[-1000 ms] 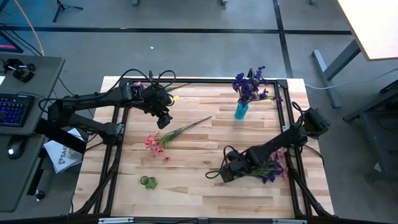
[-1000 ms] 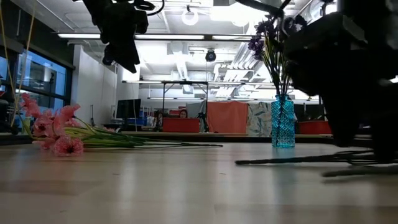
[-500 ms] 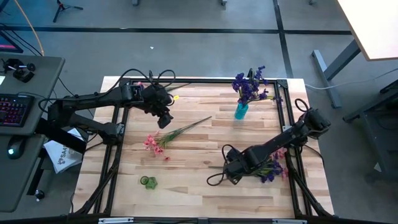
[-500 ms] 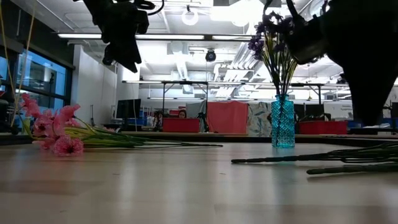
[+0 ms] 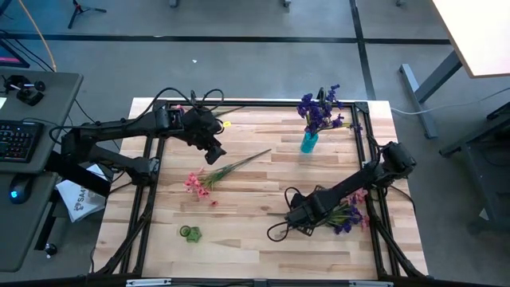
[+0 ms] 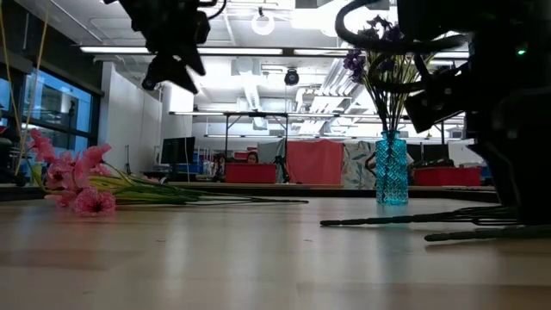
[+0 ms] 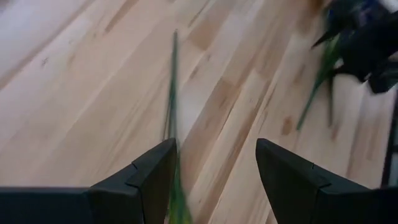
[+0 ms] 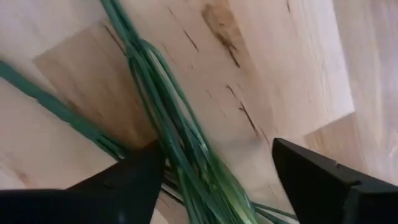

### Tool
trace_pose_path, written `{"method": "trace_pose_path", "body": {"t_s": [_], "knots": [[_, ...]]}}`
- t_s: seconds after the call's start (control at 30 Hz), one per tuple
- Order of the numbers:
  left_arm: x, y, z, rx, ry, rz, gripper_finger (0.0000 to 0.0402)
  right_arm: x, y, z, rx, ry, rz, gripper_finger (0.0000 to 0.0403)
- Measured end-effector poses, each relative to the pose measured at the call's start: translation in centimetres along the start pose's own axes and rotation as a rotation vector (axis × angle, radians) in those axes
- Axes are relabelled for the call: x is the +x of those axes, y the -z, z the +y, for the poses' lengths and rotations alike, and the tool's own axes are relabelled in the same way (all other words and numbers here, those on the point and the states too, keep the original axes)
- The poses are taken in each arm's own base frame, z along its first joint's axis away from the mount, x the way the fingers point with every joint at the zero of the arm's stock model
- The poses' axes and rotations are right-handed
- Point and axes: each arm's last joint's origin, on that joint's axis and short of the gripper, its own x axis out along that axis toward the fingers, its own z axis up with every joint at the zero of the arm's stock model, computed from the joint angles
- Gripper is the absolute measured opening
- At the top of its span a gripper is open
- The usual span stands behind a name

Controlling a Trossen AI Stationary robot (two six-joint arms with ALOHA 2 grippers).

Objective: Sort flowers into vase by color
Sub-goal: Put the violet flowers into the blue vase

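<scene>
A turquoise glass vase [image 5: 308, 143] [image 6: 392, 169] stands near the table's far edge and holds purple flowers [image 5: 320, 110]. A pink sprig [image 5: 213, 175] [image 6: 76, 185] lies flat left of centre, its stem [image 7: 172, 93] pointing toward the far right. A bunch of purple and pink sprigs [image 5: 349, 212] lies by the right edge, with its stems [image 8: 174, 130] [image 6: 413, 221] pointing left. My left gripper [image 5: 213, 151] [image 7: 214, 180] hangs open above the pink sprig's stem. My right gripper [image 5: 296, 218] [image 8: 217, 186] is open and low, with the bunch's stems between its fingers.
A small green object [image 5: 190, 233] lies near the table's near left corner. A yellow bit [image 5: 225, 125] sits by the far left. A black frame [image 5: 263, 104] runs around the wooden table. A desk with a keyboard [image 5: 17, 139] stands to the left.
My right gripper rose off the table beside the stems, then came down again over them at the right; the stems stayed flat. My left gripper tipped and turned a little in place above the pink sprig's stem.
</scene>
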Motion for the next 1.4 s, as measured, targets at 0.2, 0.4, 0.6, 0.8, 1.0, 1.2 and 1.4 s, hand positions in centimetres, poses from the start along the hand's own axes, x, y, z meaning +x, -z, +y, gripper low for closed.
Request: {"method": "trace_pose_path", "body": {"t_s": [0.2, 0.4, 0.6, 0.8, 1.0, 1.2, 1.4], "knots": [[-1.9, -2.3, -2.4, 0.075, 0.149, -0.220, 0.0209, 0.2, 0.1, 0.1, -0.041, -0.022, -0.010, 0.0131], [-6.8, -4.4, -4.8, 0.222, 0.252, -0.486, 0.0209, -2.7, 0.0, -0.6, -0.096, 0.012, -0.131, 0.0023], [-12.6, -4.3, -6.1, 0.360, 0.279, -0.667, 0.0209, -8.3, 0.6, -2.3, -0.107, 0.007, -0.338, 0.0007], [-16.0, -2.7, -6.4, 0.595, 0.217, -0.787, 0.0209, -13.8, 1.5, -4.5, -0.045, -0.094, -0.597, 0.0004], [-17.8, -1.1, -6.0, 0.708, 0.190, -0.816, 0.0209, -18.0, 0.7, -4.6, -0.008, -0.323, -0.893, 0.0003], [-17.8, 0.5, -5.5, 0.718, 0.219, -0.744, 0.0209, -19.9, -2.3, -3.5, -0.095, -0.397, -1.174, 0.0003], [-15.0, 2.2, -5.5, 0.678, 0.349, -0.626, 0.0209, -19.8, -6.2, -3.0, -0.074, -0.409, -1.332, 0.0003]]}}
